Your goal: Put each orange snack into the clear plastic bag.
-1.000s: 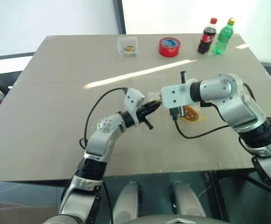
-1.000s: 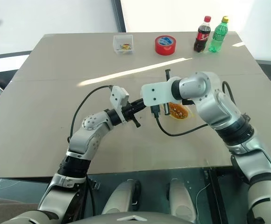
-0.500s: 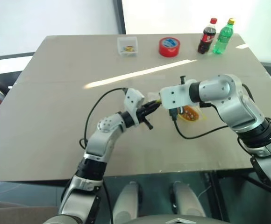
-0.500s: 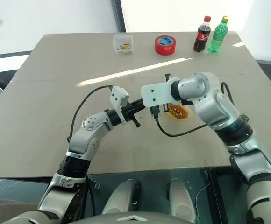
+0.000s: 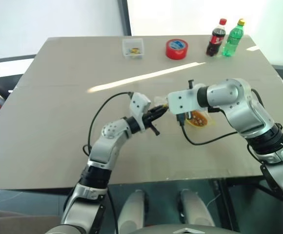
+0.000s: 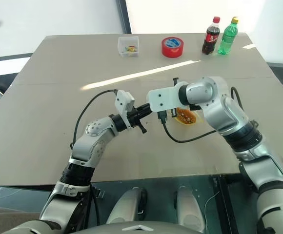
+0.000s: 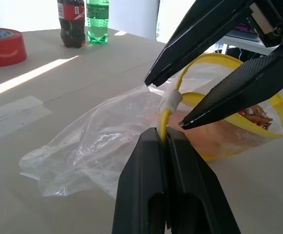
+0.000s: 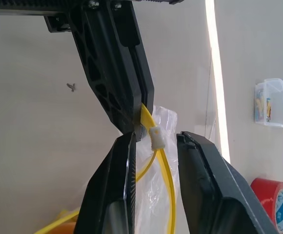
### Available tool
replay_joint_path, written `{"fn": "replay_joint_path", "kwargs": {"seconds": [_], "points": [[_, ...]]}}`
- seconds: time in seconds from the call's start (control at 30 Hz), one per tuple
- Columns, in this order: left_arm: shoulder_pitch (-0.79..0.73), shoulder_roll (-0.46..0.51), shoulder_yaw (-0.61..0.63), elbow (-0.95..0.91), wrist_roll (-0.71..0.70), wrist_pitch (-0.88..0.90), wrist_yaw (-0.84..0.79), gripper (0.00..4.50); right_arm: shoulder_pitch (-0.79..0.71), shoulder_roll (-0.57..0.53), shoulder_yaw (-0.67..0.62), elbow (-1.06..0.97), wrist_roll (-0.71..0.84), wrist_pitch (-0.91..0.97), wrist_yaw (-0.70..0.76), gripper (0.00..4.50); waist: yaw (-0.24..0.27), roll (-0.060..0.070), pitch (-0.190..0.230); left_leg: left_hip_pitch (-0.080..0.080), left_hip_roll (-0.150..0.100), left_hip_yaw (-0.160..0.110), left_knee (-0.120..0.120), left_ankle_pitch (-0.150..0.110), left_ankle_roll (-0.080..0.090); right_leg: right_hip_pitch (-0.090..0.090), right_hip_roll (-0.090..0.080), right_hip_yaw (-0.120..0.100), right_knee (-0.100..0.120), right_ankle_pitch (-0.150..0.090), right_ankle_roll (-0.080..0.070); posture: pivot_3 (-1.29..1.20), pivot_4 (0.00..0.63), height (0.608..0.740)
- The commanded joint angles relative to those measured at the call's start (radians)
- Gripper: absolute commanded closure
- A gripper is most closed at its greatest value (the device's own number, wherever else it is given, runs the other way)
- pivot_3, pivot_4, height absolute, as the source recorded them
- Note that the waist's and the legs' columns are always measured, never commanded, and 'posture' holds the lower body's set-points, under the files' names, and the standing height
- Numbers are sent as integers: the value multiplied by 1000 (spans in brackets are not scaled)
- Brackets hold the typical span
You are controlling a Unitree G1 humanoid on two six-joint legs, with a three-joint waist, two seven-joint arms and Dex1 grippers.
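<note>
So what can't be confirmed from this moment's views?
- How many orange snacks are in the clear plastic bag: left wrist view, the right end effector and crinkled film cover them.
- Contents of the small clear box: head views, too small.
- Bag's mouth in head views: hidden behind the right arm.

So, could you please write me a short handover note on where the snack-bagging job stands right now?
Left gripper: shut on the yellow strip of the clear plastic bag, holding it just above the table.
Right gripper: jaws open, straddling the same strip at its white slider, not clamped.
Orange snacks: orange-wrapped contents show inside the bag's open mouth; I cannot tell whether one or both are in. No other snack is visible on the table.
Left to do: confirm both are inside, and possibly close the zip, judging by the right gripper's position.
</note>
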Motion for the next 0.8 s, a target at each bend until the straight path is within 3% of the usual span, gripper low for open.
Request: {"fn": "replay_joint_path", "kwargs": {"seconds": [0.03,0.13,0.5,0.8], "points": [[5,-2,7,-46,-1,-15,2,4500,-2,0,-9,-13,-4,-17,-4,3673,0,0,0,0,0,0,0,0,0,0,0,0,0,0,0,0,150,740],[6,-2,8,-46,0,-15,2,4500,-2,2,-9,-10,-2,-22,-1,4472,0,0,0,0,0,0,0,0,0,0,0,0,0,0,0,0,150,740],[11,11,20,-46,4,-24,4,4500,14,-33,-26,-15,-13,-19,7,4472,0,0,0,0,0,0,0,0,0,0,0,0,0,0,0,0,150,740],[-24,16,75,5,57,-112,98,4500,49,-112,-62,-24,-32,36,-5,4472,2,0,0,0,0,0,0,0,0,0,0,0,0,0,0,0,150,740]]}}
